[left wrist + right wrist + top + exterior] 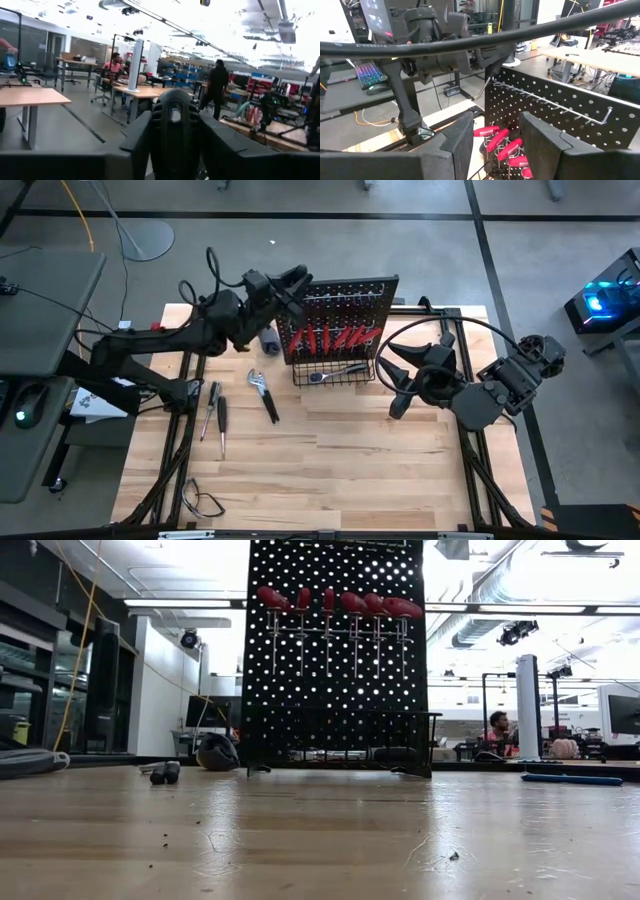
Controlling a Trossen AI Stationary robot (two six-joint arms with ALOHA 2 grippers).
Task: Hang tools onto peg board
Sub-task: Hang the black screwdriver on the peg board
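A black handle [175, 130] is pinched upright in the left gripper [290, 285] at the peg board's [345, 295] top-left, while the right gripper [400, 375] is held spread at its right.

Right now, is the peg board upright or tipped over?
Upright: the peg board stands vertical on the table in the low view, red-handled screwdrivers hanging straight down from its hooks.

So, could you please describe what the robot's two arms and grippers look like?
Both arms are dark, near-black jointed links. The left arm and right arm each carry a looping black cable. The left gripper and right gripper each end in two broad, flat, angular black fingers. White lettering is visible on the right arm's cable.
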